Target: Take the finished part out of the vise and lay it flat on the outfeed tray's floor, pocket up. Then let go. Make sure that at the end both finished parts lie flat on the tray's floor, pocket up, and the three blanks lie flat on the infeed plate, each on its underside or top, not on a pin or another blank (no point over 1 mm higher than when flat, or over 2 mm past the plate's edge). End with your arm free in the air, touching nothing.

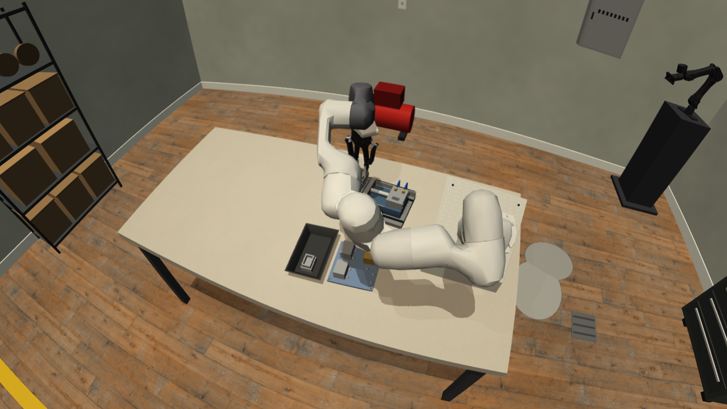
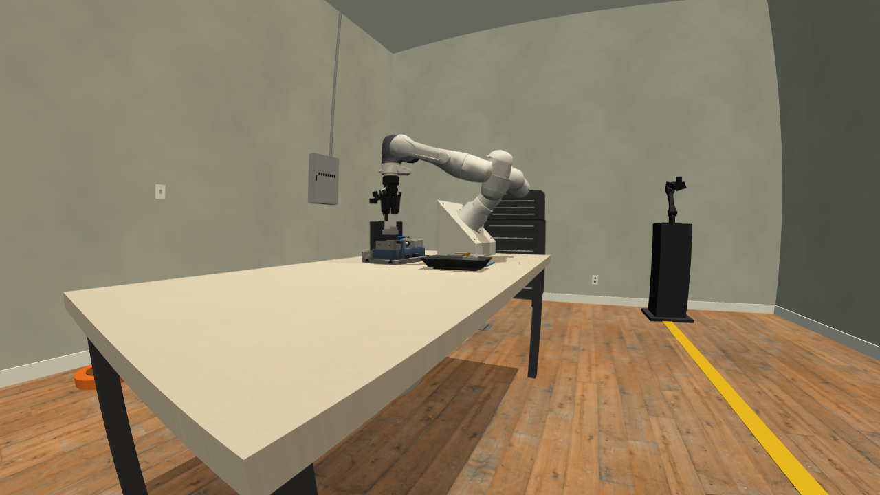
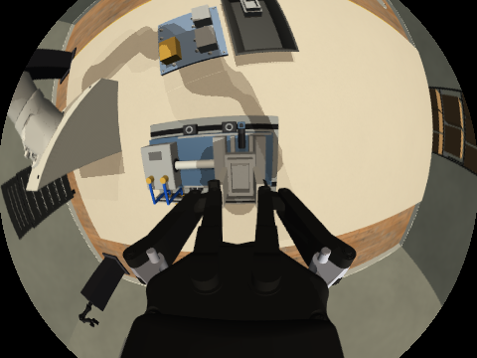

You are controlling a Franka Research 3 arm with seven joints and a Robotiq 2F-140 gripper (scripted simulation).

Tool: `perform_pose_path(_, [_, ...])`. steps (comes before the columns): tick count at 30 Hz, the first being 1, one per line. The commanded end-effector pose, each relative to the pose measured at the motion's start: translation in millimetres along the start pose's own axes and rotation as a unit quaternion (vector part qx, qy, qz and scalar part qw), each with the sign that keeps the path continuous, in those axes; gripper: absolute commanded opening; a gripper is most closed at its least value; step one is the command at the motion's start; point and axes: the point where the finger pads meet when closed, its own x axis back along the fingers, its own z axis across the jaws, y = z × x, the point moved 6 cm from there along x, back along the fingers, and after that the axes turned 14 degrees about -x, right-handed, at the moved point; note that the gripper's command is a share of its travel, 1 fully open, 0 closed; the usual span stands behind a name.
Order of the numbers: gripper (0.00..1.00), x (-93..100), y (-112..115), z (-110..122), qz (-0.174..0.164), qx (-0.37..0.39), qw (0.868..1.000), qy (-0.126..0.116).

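The gripper [image 3: 238, 189] is clamped on the finished part [image 3: 240, 175], which looks lifted just above the vise [image 3: 199, 162], though I can't be sure it's fully free. Biggest risk: it twists or slips on the way to the outfeed tray [image 1: 297, 249]. The wrist view shows the pocket facing up; the top view hides the part behind the arm.
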Motion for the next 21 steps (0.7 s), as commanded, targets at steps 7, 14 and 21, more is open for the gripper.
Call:
perform_pose_path(7, [0.0,9.2,-89,14,-0.017,0.028,0.999,0.002])
perform_pose_path(14, [0.0,10.5,-166,13,-0.02,0.05,0.999,0.004])
perform_pose_path(21, [0.0,7.0,-254,-4,-0.011,0.071,0.997,0.004])
